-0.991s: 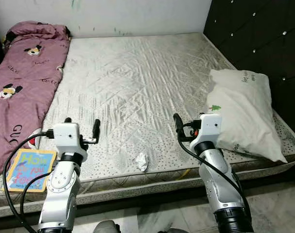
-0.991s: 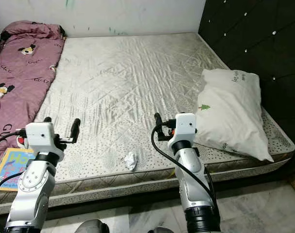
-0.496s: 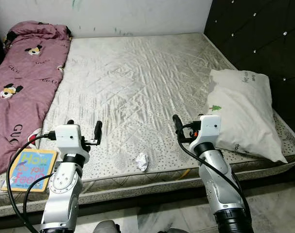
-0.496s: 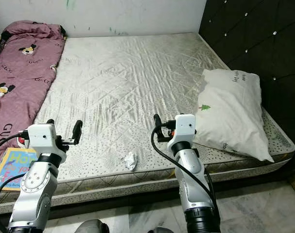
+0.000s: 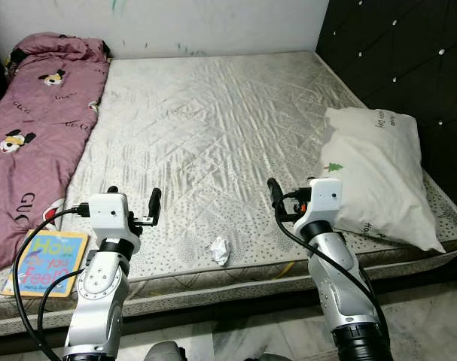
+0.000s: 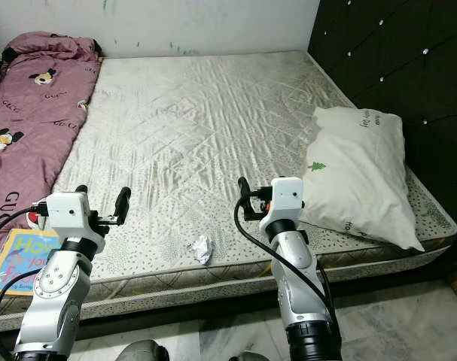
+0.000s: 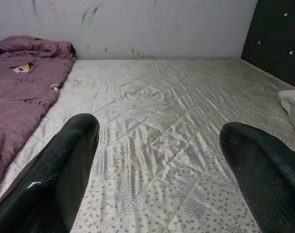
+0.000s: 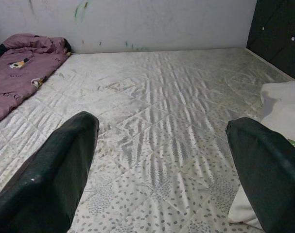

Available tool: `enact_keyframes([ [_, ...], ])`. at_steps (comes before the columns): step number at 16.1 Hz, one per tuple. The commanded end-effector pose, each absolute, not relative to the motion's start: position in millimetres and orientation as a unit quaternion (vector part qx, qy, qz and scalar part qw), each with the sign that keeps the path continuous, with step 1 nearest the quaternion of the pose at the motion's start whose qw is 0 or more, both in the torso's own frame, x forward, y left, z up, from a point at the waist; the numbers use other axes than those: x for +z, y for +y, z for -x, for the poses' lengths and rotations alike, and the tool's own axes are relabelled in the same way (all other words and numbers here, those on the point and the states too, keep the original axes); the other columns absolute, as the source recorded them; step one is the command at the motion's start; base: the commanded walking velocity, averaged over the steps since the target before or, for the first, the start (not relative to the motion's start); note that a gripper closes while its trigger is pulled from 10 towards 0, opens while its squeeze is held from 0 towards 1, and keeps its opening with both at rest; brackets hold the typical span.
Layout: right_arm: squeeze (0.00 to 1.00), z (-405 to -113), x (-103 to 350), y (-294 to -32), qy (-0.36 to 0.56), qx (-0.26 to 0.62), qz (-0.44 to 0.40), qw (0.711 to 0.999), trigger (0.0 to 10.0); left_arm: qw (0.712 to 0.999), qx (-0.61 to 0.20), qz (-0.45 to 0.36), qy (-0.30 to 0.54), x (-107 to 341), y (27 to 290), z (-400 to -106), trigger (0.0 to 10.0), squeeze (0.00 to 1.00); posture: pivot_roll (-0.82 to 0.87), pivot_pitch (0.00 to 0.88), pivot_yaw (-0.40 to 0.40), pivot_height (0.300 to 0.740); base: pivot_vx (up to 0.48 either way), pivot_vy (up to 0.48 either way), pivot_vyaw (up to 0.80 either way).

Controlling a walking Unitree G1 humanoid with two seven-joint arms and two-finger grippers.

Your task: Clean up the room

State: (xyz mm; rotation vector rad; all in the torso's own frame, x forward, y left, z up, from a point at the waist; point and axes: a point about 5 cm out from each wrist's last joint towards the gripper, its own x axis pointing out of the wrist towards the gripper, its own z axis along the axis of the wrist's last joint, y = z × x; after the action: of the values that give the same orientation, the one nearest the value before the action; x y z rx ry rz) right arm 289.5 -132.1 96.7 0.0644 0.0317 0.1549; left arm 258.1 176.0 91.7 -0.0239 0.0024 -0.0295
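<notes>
I'm holding both pincers spread and empty over the mattress's (image 5: 213, 128) near edge, left gripper (image 5: 132, 204) and right gripper (image 5: 292, 197). A crumpled paper wad (image 5: 219, 250) is lying between them on the quilted, speckled fabric. A "How" book (image 5: 46, 262) is sitting beside the "GUCCI" mouse-print blanket (image 5: 32, 128); a white pillow (image 5: 379, 174) is lying right.

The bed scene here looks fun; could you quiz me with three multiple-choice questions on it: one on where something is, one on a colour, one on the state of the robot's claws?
1. Where does the crumpled paper lie?
A. on the pillow
B. near the mattress's front edge
C. on the blanket

2. What colour is the blanket?
A. purple
B. green
C. yellow

3. How do the left gripper and the right gripper stand?
A. both shut
B. one holds the book
C. both open, holding nothing

Answers: B, it sits on the mattress between the arms; A, purple with cartoon prints; C, the wrist views show the fingers wide apart.
</notes>
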Motion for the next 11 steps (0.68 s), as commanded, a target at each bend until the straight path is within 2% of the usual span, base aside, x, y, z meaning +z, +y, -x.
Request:
enact_keyframes([
  [1,0.0,-289.2,99.1,-131.3,0.014,0.082,-0.031,0.996,10.0,1.0,-0.015,0.01,0.013,88.0,176.2,-257.6,10.0,0.0,0.1,0.0,-0.006,0.74,0.0,0.0,0.0],
  [3,0.0,-288.9,99.1,-130.5,0.012,0.085,-0.028,0.996,10.0,1.0,-0.01,0.007,0.014,87.6,176.9,-257.6,10.0,0.0,0.1,0.0,-0.006,0.74,0.0,0.0,0.0],
  [11,0.0,-289.5,99.4,-130.0,0.011,0.091,-0.021,0.996,10.0,1.0,-0.006,0.005,0.017,86.6,176.3,-259.5,10.0,0.0,0.09,0.0,-0.01,0.659,0.0,0.0,0.0],
])
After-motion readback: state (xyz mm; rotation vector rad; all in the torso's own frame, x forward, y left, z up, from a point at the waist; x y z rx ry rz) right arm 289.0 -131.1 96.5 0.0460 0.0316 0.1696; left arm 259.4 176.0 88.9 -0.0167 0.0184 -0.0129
